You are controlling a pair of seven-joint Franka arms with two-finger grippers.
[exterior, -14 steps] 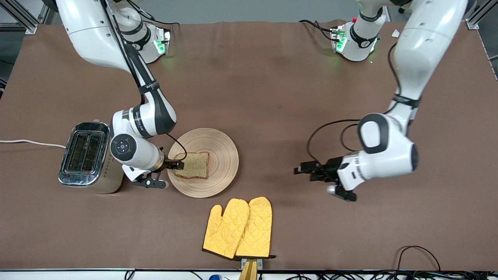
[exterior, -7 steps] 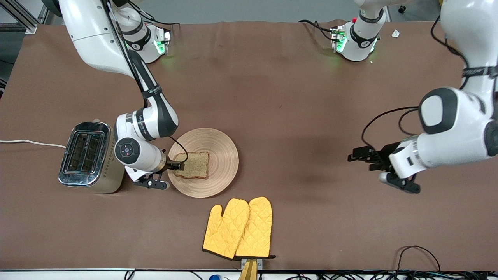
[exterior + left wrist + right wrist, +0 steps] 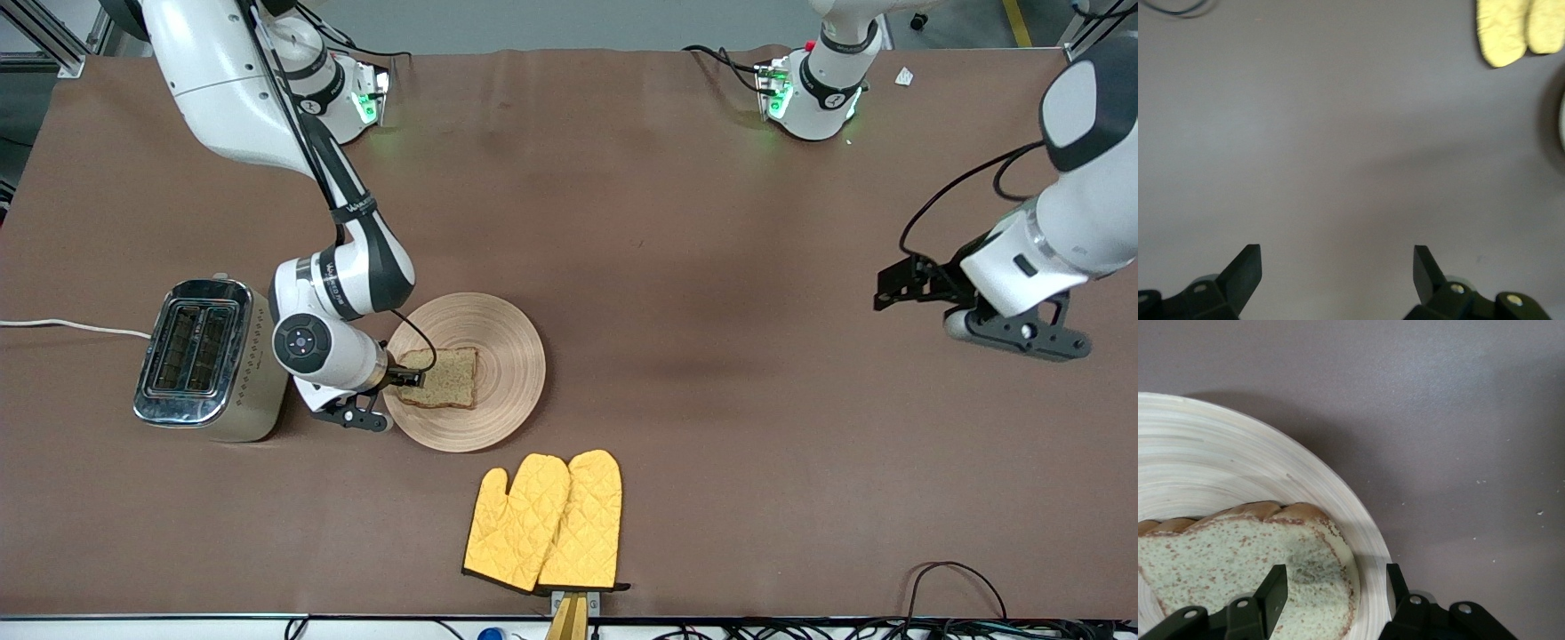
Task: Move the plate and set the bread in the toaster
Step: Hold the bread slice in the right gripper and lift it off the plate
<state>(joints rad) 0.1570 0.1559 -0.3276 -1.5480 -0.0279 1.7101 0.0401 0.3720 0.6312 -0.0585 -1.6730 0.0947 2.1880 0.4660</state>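
Round, ring-grooved wooden plate [image 3: 465,372] flat on brown table cloth [image 3: 622,222], beside boxy chrome-topped toaster [image 3: 203,358]. Square brown speckled bread [image 3: 442,378] lying on plate, toward toaster. Right gripper [image 3: 411,378] low at bread's crust edge, jaws parted astride it, not clenched. Left gripper [image 3: 892,286] over bare cloth at left arm's end, jaws released, holding nothing. Quilted yellow oven mitts [image 3: 544,521] nearer camera than plate.

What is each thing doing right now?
Bread: lying flat on the plate, one edge between the right gripper's open fingers.
Plate: on the table beside the toaster.
Toaster: upright, both slots empty.
Oven mitts: lying flat, untouched.
Right gripper: open, straddling the bread's edge.
Left gripper: open, holding nothing, over bare table.
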